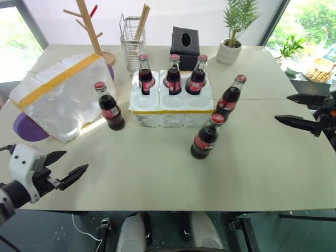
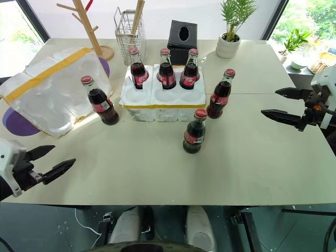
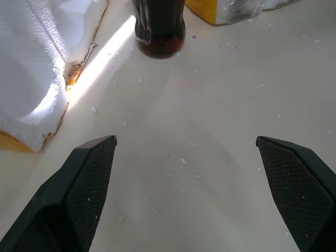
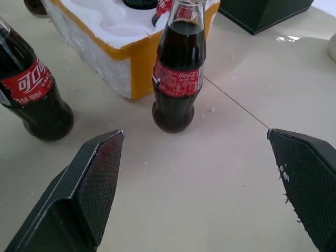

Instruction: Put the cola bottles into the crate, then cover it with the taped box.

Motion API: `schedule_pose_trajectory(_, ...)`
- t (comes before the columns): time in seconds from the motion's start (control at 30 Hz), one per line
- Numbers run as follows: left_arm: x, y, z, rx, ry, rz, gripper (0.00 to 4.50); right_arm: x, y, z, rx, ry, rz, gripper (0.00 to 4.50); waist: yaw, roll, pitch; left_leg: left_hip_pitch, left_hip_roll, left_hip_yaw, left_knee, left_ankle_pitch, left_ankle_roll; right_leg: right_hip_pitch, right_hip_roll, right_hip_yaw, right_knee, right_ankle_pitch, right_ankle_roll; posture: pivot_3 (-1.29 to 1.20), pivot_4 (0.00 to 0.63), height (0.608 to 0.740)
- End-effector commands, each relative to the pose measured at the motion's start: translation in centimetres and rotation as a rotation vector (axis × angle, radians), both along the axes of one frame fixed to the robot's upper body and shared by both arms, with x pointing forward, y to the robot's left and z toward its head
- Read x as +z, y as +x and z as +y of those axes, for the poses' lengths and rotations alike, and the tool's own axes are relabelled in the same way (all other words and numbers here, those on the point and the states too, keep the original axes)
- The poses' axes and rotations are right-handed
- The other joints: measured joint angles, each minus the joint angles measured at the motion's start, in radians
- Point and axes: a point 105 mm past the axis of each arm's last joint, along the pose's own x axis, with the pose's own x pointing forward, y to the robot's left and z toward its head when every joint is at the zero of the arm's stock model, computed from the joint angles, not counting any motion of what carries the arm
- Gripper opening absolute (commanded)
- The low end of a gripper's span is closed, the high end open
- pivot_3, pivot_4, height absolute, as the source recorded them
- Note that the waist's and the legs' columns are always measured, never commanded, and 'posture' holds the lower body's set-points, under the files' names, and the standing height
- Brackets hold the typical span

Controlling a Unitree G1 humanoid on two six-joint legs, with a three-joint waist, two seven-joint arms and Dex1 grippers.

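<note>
We are halfway through loading. The crate, a low block of crumbly white foam with round wells and a yellow tape band around its side, sits in the middle of the table. Three cola bottles stand in its back row; the front wells are bare. Three more bottles wait on the table: one just left of the crate, one at the crate's right front corner, one in front of the crate towards its right.

The bottles are smooth dark glass, narrow-necked, with red caps and red labels. The taped box, a deep rough foam shell crossed by yellow tape, lies tilted well left of the crate.

Our left gripper and right gripper hang either side of the crate, well apart from it, fingers released and holding nothing. Next, we judge, the left one should close around the left bottle's body and lift it upright into a front well.
</note>
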Motion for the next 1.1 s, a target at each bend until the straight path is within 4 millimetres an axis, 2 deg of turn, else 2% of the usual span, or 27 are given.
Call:
schedule_pose_trajectory(0.03,0.7,0.1,-0.5,-0.036,0.055,-0.042,4.46,1.2,0.1,0.0,0.001,-0.012,-0.054,4.50,0.000,0.000,0.000,0.000,0.000,0.000,0.000,0.000,0.000,0.000,0.000,0.000,0.000,0.000,0.000,0.00,0.150,0.740)
schedule_pose_trajectory(0.4,0.5,0.8,0.5,0.021,0.071,-0.030,4.46,1.3,0.0,0.5,0.008,0.047,-0.045,4.50,0.000,0.000,0.000,0.000,-0.001,0.000,0.000,0.001,-0.001,0.000,0.000,0.000,0.000,0.000,0.000,0.00,0.150,0.740)
schedule_pose_trajectory(0.6,1.5,1.6,0.1,-0.007,0.040,-0.079,4.46,0.7,-0.3,0.6,0.013,0.036,0.000,4.50,0.001,0.000,0.000,0.001,-0.001,0.000,0.000,0.001,-0.001,0.001,0.000,0.000,0.001,0.000,0.000,0.00,0.150,0.740)
schedule_pose_trajectory(0.67,2.3,2.1,-0.1,-0.012,0.009,-0.115,4.46,1.8,-0.5,0.5,0.016,0.002,-0.013,4.50,0.001,0.000,0.000,0.001,-0.001,0.000,0.000,0.001,-0.001,0.001,0.000,0.000,0.001,0.000,0.000,0.00,0.150,0.740)
schedule_pose_trajectory(0.8,4.1,3.5,-0.6,-0.040,-0.094,-0.169,4.46,5.8,-2.4,1.6,0.130,-0.036,-0.008,4.50,0.004,0.007,0.000,0.001,-0.001,0.000,0.000,0.002,-0.003,0.001,0.000,0.000,0.002,0.001,0.000,0.00,0.150,0.740)
schedule_pose_trajectory(0.93,4.3,5.3,-0.8,-0.086,-0.085,-0.175,4.46,8.1,-4.5,3.7,0.264,-0.007,0.053,4.50,0.002,0.007,0.000,0.001,0.000,-0.001,0.000,0.002,-0.003,0.001,0.003,-0.001,0.001,0.001,-0.001,0.00,0.150,0.740)
schedule_pose_trajectory(1.1,5.1,8.7,-2.5,-0.169,-0.086,-0.205,4.46,11.0,-6.4,7.0,0.407,0.046,0.020,4.50,0.002,0.007,0.000,0.001,0.000,-0.001,0.000,0.003,-0.005,0.001,0.003,0.000,0.002,0.002,-0.002,0.00,0.150,0.740)
